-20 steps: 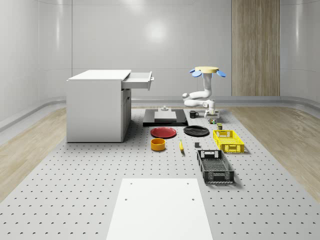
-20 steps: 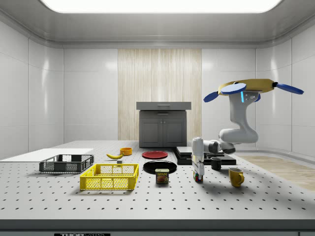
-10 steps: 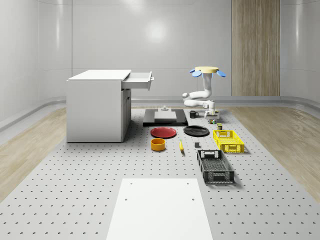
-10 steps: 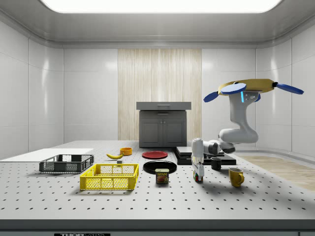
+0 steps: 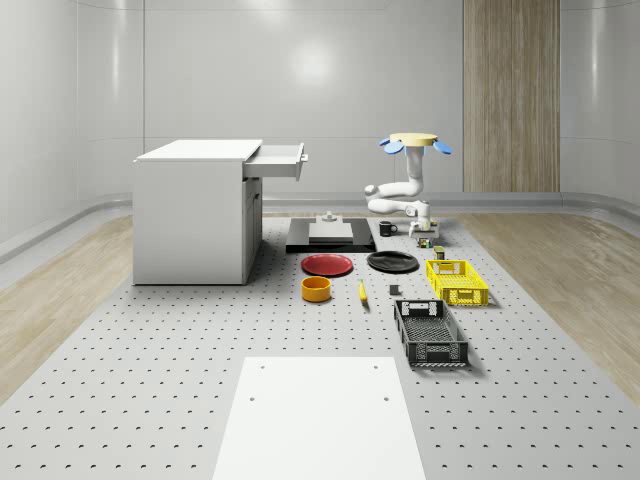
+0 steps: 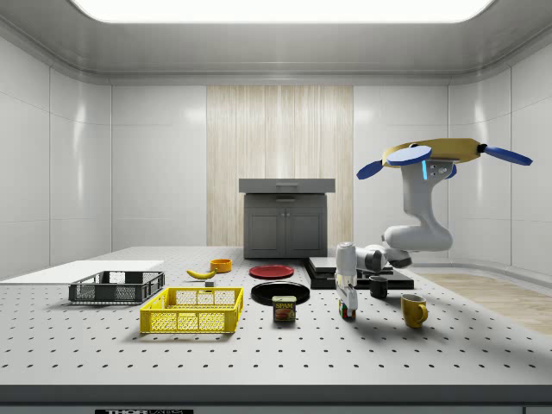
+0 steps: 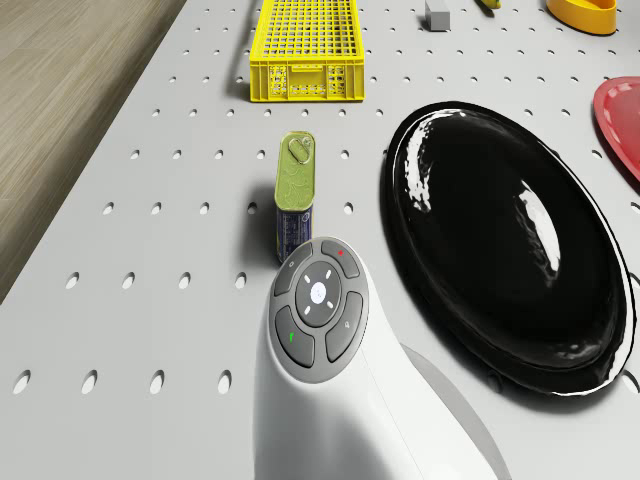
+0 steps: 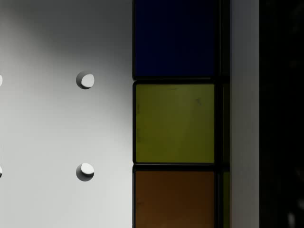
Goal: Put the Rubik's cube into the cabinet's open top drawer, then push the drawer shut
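Rubik's cube [image 8: 174, 123] is sitting on the perforated table [image 8: 57, 142] directly under the gripper [image 6: 346, 304], so close that the wrist camera is looking at a column of its blue, yellow and orange stickers. Whether the fingers are closed on it cannot be told from these views. The drone [image 6: 440, 153] is hovering above the table beside the black plate [image 7: 510, 230], with its white arm [image 6: 414, 228] bending down to the cube. A small tin can [image 7: 294, 195] is standing just beyond the gripper, and a yellow mug [image 6: 413, 310] is standing near it on the side view's right. The cabinet [image 5: 195, 210] with its open top drawer [image 5: 278, 160] is standing well apart from the gripper, across the table. The cube is probably light and rigid, with smooth, somewhat slippery plastic faces; gripping two opposite flat faces near the middle layer seems safest, since a corner hold could twist or slip.
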### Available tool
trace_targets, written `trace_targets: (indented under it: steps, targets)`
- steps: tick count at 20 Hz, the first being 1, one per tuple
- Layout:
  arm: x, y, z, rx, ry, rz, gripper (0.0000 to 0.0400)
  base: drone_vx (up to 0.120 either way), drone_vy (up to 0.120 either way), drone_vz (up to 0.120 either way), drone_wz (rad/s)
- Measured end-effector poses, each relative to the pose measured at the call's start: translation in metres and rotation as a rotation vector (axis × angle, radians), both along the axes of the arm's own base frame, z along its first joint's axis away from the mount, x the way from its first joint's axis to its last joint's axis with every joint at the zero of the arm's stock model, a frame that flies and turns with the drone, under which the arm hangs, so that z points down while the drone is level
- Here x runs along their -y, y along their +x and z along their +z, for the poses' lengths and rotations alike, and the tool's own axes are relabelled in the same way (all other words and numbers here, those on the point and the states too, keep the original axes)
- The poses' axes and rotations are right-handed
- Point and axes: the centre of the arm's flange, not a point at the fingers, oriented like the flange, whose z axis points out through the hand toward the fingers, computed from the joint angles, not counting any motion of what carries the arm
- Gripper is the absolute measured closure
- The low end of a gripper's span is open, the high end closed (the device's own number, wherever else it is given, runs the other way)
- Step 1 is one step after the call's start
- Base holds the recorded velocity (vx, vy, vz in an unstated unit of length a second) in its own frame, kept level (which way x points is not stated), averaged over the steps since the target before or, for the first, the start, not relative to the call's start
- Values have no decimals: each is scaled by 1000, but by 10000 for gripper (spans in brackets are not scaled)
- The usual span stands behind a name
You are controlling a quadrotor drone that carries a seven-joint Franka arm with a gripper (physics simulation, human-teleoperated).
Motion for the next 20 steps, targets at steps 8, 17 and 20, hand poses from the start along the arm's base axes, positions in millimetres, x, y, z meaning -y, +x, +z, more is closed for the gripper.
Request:
trace_targets:
  steps: [8, 17, 20]
  targets:
    - [0, 0, -28, 0, 0, 0, 74, 0, -5, 65, 0]
    - [0, 0, -41, 0, 0, 0, 75, 80, -89, 120, 0]
    - [0, 0, -42, 0, 0, 0, 75, 120, -120, 120, 0]
